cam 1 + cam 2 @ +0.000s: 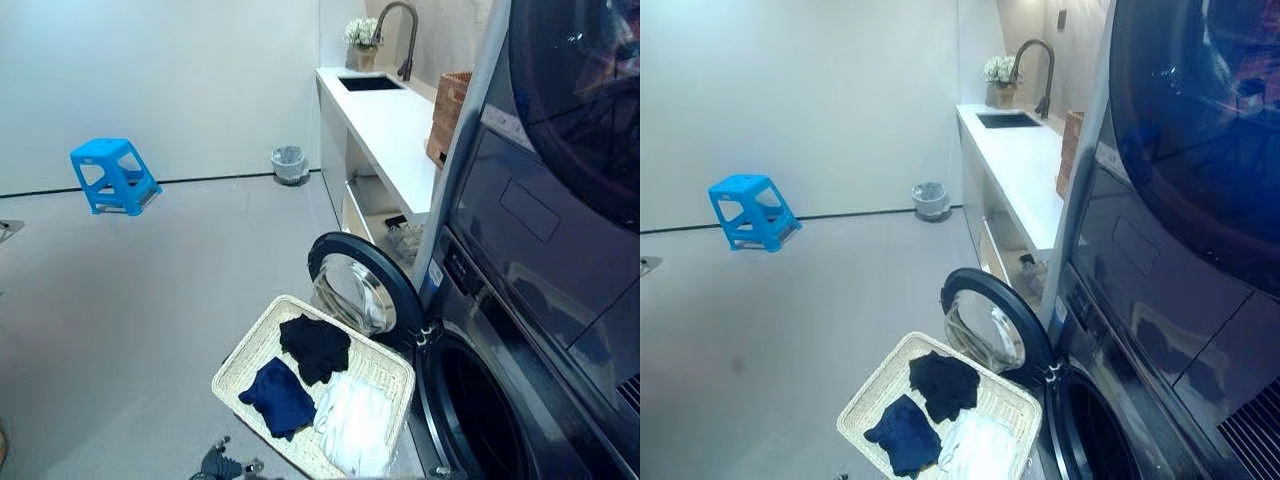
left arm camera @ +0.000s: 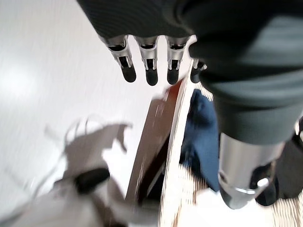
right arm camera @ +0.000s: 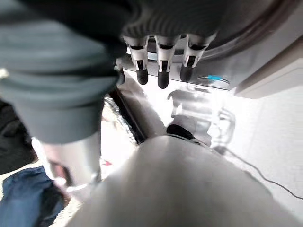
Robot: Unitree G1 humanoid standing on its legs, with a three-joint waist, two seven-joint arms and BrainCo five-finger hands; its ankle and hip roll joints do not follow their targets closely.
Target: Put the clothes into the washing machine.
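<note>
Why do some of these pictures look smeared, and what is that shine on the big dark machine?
Left wrist view: the basket edge and navy cloth are streaked with blur, though the left robot hand is sharp. Right wrist view: the surroundings past the right robot hand are soft. Right eye view: the upper glossy door mirrors the room.

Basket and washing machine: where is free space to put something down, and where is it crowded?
Free: the floor between the blue stool and the basket, and the counter before the sink. Crowded: the basket, full of clothes, tight against the open door.
</note>
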